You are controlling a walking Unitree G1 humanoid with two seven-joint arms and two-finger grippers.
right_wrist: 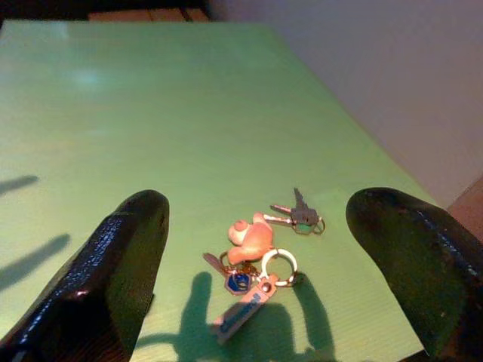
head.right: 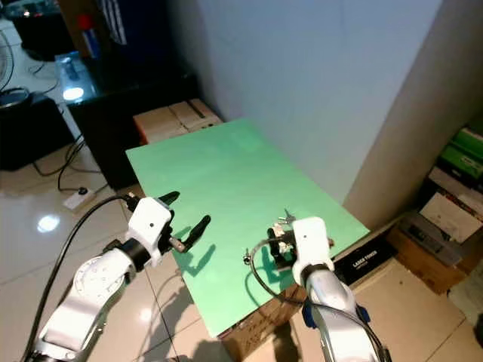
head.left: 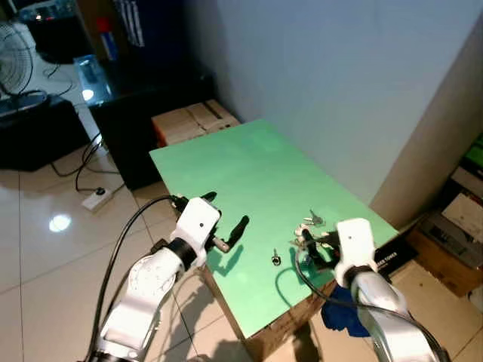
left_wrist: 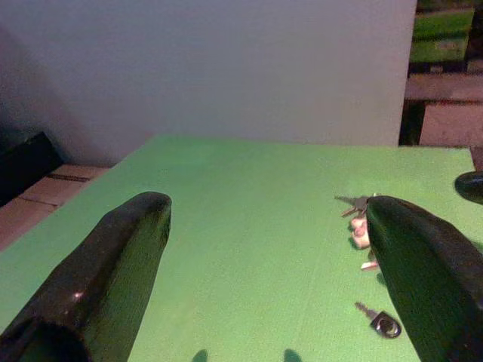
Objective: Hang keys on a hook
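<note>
A bunch of keys with a pink charm, a ring and a tag lies on the green table near its right end. Two small keys lie just beyond the bunch. A single key with a black head lies apart, nearer the front edge. My right gripper is open well above the table, and the bunch lies below its fingers without touching them. My left gripper hangs open over the table's front edge, left of the single key, holding nothing.
A white wall runs behind the table. Cardboard boxes and a black cabinet stand past its far end. A power strip and cables lie on the tiled floor at left. Boxes sit at the right, and a blue cloth lies below the table.
</note>
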